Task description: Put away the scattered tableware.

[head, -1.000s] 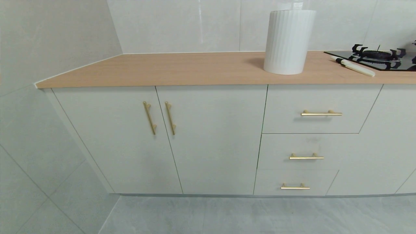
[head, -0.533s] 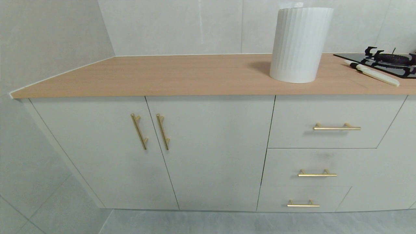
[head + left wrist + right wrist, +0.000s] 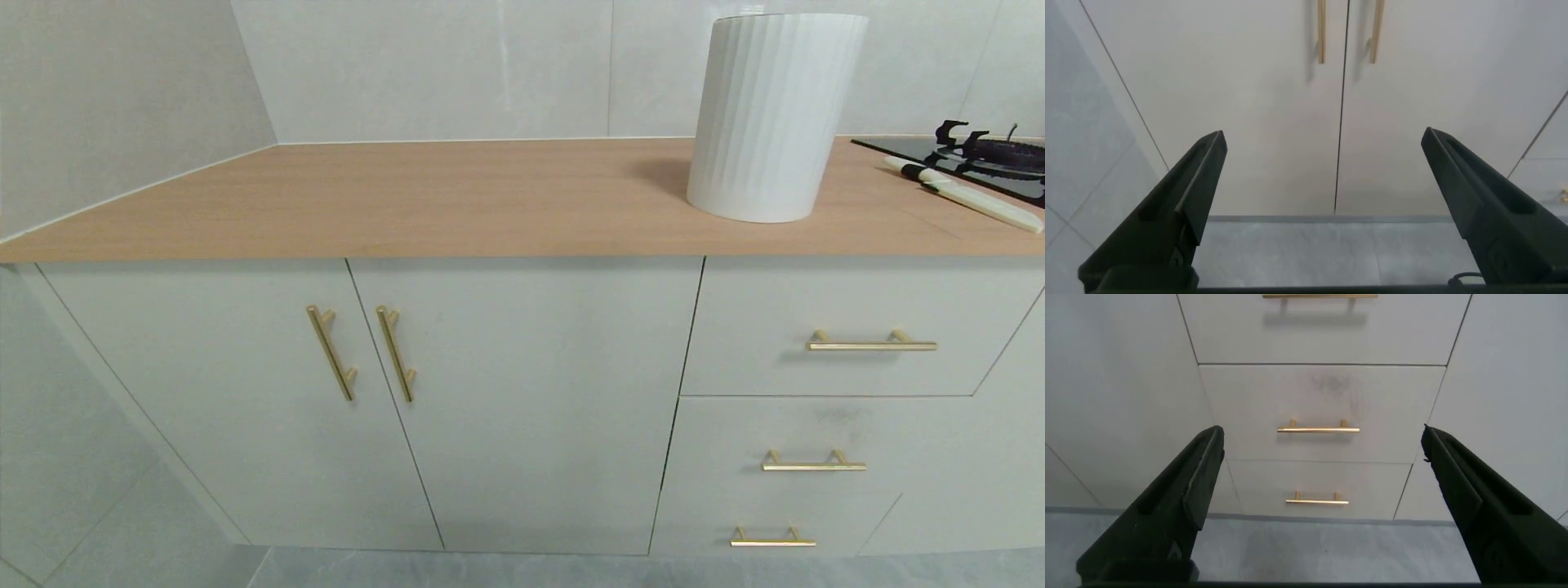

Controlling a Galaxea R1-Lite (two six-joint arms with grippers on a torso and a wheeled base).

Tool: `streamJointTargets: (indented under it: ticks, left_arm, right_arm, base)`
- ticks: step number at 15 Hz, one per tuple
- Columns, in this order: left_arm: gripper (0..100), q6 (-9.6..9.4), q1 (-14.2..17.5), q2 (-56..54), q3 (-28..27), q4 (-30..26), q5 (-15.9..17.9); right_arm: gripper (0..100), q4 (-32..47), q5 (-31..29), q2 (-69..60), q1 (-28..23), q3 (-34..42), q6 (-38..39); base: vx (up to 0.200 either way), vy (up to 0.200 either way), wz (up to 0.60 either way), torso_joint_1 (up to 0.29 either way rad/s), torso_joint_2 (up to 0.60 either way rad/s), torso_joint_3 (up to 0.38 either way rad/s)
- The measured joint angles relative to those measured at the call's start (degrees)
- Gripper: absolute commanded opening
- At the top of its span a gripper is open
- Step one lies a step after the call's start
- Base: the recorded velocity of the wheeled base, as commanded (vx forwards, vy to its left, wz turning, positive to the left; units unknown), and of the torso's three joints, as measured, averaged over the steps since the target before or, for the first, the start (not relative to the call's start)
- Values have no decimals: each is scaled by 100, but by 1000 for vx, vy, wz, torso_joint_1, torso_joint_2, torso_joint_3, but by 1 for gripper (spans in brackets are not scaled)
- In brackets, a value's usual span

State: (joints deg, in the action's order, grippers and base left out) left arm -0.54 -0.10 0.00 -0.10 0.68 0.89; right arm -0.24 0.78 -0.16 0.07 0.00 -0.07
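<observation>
White ribbed canister [image 3: 774, 114] and knife [image 3: 967, 196] on countertop [image 3: 408, 196], left gripper [image 3: 1323, 140] and right gripper [image 3: 1321, 437] fingers wide — empty.

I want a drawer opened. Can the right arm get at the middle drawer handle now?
Probably yes: the right gripper is open and faces the middle drawer handle, with nothing between them, though it is not at the handle yet.

Straight ahead of the left gripper [image 3: 1323, 140] stand two pale cabinet doors [image 3: 1257, 122] with vertical brass handles [image 3: 1320, 33]. Ahead of the right gripper [image 3: 1323, 435] is a stack of drawers [image 3: 1319, 396] with horizontal brass handles [image 3: 1319, 429]. Grey floor tiles [image 3: 1315, 245] lie below both. Above the doors, a wooden countertop [image 3: 424, 196] meets pale tiled walls [image 3: 424, 65].
</observation>
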Motion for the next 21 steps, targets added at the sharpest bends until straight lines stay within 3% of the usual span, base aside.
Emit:
streamJointTargets:
  ticks: [18, 21]
  left_arm:
    - [100, 10, -1, 0, 0, -2, 0]
    - [100, 10, 2, 0, -1, 0, -2]
  right_arm:
    - [100, 0, -2, 6, -7, 0, -4]
    - [100, 0, 0, 9, -2, 0, -4]
  base:
    - [0, 0, -33, 0, 0, 0]
    - [0, -200, 0, -1, 4, 2]
